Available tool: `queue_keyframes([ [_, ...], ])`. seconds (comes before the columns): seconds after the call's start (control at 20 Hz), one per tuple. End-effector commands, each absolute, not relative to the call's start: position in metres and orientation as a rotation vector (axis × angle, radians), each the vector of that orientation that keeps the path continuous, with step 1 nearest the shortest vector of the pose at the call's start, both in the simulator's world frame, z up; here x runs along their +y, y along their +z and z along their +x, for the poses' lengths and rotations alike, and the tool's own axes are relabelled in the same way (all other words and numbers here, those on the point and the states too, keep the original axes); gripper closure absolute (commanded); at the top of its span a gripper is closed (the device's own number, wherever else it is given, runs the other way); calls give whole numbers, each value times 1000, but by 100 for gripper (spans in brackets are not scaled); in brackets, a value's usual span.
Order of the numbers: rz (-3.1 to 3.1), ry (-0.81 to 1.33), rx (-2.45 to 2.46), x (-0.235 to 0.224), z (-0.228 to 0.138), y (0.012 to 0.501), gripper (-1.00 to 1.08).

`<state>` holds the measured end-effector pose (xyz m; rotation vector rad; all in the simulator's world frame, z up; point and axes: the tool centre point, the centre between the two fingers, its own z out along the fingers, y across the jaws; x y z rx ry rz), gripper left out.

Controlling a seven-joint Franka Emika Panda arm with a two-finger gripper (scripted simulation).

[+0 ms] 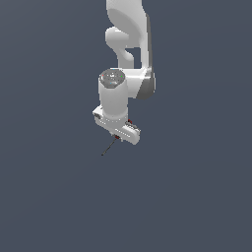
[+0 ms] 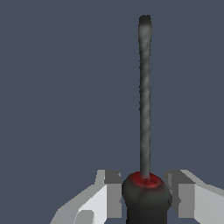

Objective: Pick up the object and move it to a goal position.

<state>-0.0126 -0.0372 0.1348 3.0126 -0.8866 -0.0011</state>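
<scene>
The object (image 2: pixel 144 109) is a thin dark rod with a short red-and-black thicker end. In the wrist view the thick end sits between my two fingers (image 2: pixel 111 192), which press against it on both sides, and the rod points straight away from the gripper (image 2: pixel 146 199). In the exterior view the white gripper (image 1: pixel 118 137) hangs below the arm, and the rod (image 1: pixel 109 147) sticks out of it, slanting down toward the exterior view's left. Whether the rod's tip touches the floor I cannot tell.
A plain dark grey-blue surface (image 1: pixel 197 197) fills both views. The white arm (image 1: pixel 129 44) rises to the top edge of the exterior view. No goal marker or other object shows.
</scene>
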Motion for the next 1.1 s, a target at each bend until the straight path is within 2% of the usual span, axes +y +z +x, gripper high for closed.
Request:
queue_keyframes([
  [0.0,3012,0,-887,-29,-4,162,108],
  [0.5,3012,0,-886,-6,23,237,108],
  [1.05,3014,0,-885,2,33,260,108],
])
